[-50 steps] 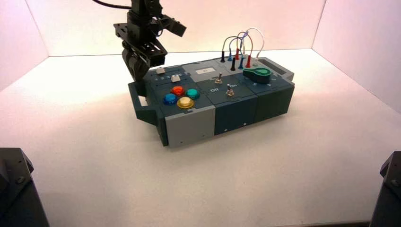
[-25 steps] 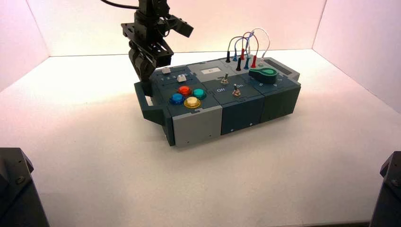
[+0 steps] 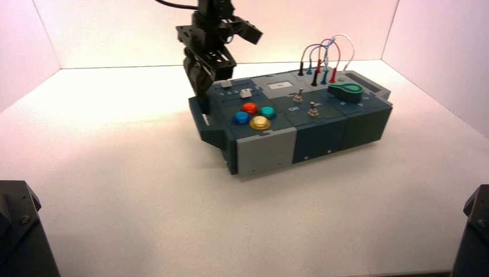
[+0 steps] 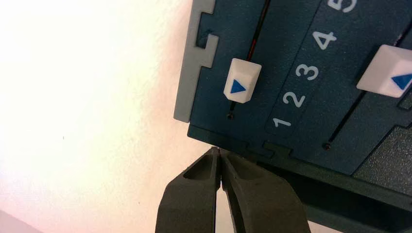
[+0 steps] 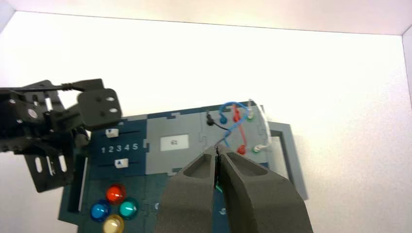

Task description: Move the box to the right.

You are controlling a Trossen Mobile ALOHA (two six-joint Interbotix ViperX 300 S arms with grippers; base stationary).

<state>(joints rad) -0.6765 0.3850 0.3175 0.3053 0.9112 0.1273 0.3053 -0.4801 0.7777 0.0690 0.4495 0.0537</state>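
High view: our left gripper [image 4: 218,150], fingertips pressed together on nothing, sits against the left end of the modular box [image 3: 323,134], probably to push it rightward across the table [image 3: 144,219]. Our right gripper [image 5: 217,148], closed and empty, waits above.

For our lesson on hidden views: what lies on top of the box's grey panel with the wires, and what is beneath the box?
On the box's grey panel stand looped wires in coloured plugs. The box covers whatever lies beneath it.
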